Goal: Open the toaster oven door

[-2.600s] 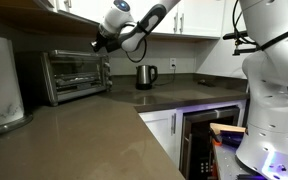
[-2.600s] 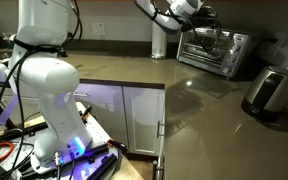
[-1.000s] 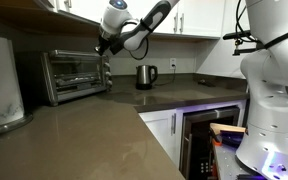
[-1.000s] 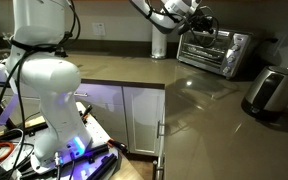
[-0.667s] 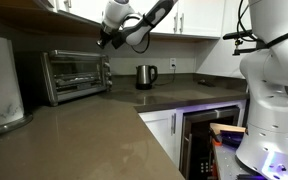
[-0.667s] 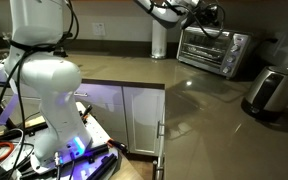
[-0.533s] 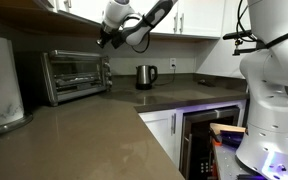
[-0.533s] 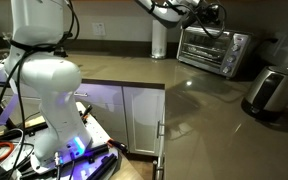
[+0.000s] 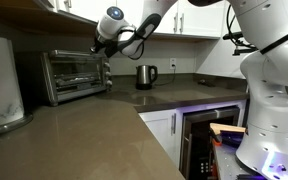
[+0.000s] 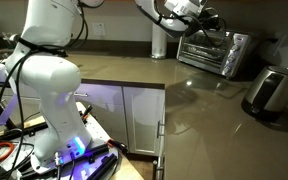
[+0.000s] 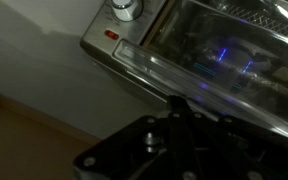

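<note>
The toaster oven [image 9: 74, 76] is a silver box with a dark glass front at the back of the counter; it also shows in an exterior view [image 10: 216, 52]. The toaster oven door [image 9: 68, 77] stands closed. Its bar handle [image 11: 189, 82] runs across the wrist view, with a control knob [image 11: 126, 9] and a red light beside it. My gripper [image 9: 99, 45] hovers just above the oven's top front edge on the control side, also in an exterior view [image 10: 200, 24]. In the wrist view its dark fingers [image 11: 176, 108] are pressed together just short of the handle, holding nothing.
A small steel kettle [image 9: 145, 76] stands beside the oven. A big pale round paper towel roll [image 9: 1, 85] sits at the counter's near end, seen as [image 10: 272, 90] too. White cabinets hang above the oven. The robot's white base [image 9: 269, 100] is at the counter's edge.
The gripper has dropped slightly and shifted toward the oven's top front edge. The upper arm has swung lower. The door has not moved.
</note>
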`<state>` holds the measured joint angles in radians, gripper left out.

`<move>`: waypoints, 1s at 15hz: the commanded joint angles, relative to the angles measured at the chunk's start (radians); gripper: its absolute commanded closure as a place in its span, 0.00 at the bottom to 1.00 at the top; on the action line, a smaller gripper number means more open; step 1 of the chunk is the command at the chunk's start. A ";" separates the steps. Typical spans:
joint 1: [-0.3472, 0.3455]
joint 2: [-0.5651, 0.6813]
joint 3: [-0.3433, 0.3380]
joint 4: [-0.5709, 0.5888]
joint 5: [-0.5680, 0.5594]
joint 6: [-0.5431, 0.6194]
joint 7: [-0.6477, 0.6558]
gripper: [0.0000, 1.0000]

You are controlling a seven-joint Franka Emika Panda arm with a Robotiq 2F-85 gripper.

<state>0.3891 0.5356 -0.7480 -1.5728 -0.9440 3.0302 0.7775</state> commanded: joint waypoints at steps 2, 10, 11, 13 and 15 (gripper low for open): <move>-0.016 -0.001 0.036 0.001 0.016 -0.009 -0.040 0.96; -0.016 -0.132 0.131 -0.142 0.027 -0.059 -0.134 0.96; -0.013 -0.149 0.136 -0.158 0.026 -0.072 -0.140 0.96; -0.008 -0.178 0.144 -0.184 0.024 -0.106 -0.148 0.96; -0.004 -0.205 0.151 -0.207 0.021 -0.143 -0.159 0.96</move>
<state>0.3827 0.3945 -0.6226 -1.7047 -0.9421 2.9425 0.6815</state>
